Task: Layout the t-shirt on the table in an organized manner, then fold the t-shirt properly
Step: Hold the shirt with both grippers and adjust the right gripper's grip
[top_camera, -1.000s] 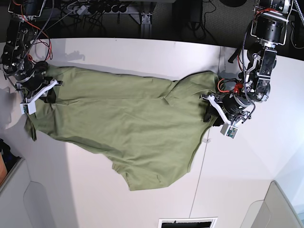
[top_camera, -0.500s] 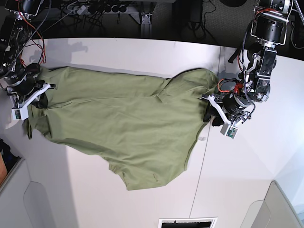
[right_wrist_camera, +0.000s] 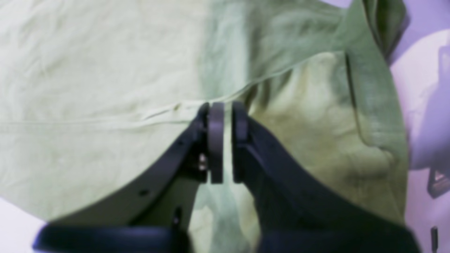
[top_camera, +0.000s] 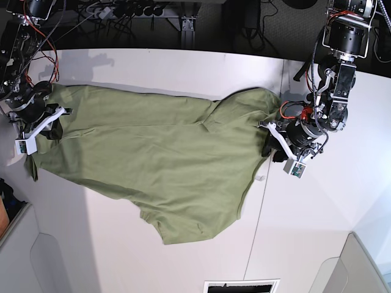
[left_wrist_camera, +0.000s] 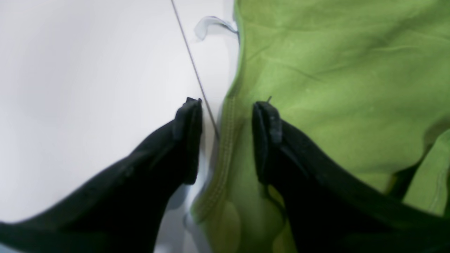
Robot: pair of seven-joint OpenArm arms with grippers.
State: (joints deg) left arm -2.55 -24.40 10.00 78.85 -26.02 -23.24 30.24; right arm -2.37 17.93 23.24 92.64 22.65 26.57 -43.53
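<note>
Where the near edge of the white table [top_camera: 122, 256] is seen in the base view, the lower point of the olive t-shirt [top_camera: 153, 165] is found closest, drooping toward the front. From there the t-shirt is spread broadly across the middle of the table, wrinkled and lying at a slant. At one side, the right end effector [right_wrist_camera: 224, 140] is held nearly shut above the fabric, its pads almost together with no cloth pinched between them. At the other side, the left end effector [left_wrist_camera: 226, 135] is held wide, a stitched hem of the t-shirt lying between its two fingers [left_wrist_camera: 188, 140], one over bare table, the other over cloth. A thin dark seam [left_wrist_camera: 195, 73] is seen running just beside that hem. Farther back, dark cables [top_camera: 122, 12] are seen beyond the table.
</note>
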